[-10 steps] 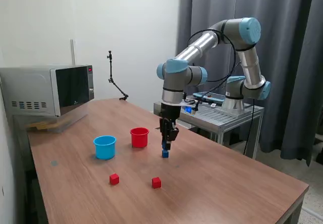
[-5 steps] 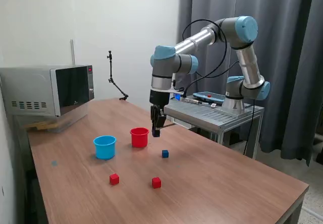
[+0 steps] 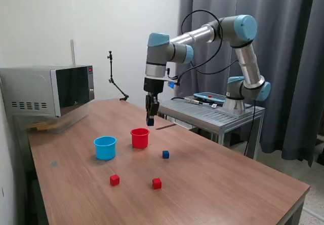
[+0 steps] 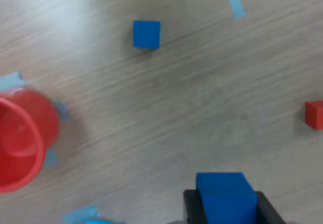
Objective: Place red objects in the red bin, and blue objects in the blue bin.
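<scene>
My gripper (image 3: 150,121) hangs in the air high above and in front of the red bin (image 3: 139,138), shut on a dark blue cube (image 4: 225,193) that the wrist view shows between the fingers (image 4: 191,206). A second blue cube (image 3: 165,154) (image 4: 146,34) lies on the table to the exterior view's right of the red bin (image 4: 20,141). The light-blue bin (image 3: 105,147) stands to the left of the red one. Two red cubes (image 3: 115,180) (image 3: 157,183) rest nearer the front edge; one red cube (image 4: 314,114) shows at the edge of the wrist view.
A microwave (image 3: 48,90) sits at the table's far left corner. A thin black stand (image 3: 115,80) rises at the back edge. The arm's base is on a metal cart (image 3: 217,114) behind the table. Bits of blue tape (image 4: 235,5) mark the wood.
The gripper has risen from low above the table near the lying blue cube and swung toward the exterior view's left, carrying a blue cube. The cube on the table stayed put.
</scene>
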`<state>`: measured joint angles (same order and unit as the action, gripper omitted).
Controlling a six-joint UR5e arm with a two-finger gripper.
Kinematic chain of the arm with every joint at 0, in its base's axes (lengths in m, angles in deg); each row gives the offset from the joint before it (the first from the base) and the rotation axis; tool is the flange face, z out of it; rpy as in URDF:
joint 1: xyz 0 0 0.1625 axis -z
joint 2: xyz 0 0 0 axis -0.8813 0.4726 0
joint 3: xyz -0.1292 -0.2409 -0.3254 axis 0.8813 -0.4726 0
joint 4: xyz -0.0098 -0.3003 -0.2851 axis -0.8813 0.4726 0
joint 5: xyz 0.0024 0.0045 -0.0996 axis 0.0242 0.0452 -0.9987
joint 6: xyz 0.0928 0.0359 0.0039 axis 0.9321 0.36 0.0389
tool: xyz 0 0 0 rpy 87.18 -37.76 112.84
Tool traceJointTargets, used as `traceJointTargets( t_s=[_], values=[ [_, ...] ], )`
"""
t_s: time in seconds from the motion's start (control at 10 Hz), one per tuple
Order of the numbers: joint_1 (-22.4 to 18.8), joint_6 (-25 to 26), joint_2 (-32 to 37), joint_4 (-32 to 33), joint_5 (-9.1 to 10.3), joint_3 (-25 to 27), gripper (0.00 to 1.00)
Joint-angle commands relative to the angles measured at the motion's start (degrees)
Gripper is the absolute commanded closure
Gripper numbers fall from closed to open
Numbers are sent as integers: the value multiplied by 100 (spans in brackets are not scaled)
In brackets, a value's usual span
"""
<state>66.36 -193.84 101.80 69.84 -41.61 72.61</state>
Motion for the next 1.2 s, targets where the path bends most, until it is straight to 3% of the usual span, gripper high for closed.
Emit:
traceJointTargets(
  t_s=[0.0,1.1],
  values=[
    [106,-24,115,-164,26,-168,100],
    [782,-121,221,-481,26,-705,100]
  ],
)
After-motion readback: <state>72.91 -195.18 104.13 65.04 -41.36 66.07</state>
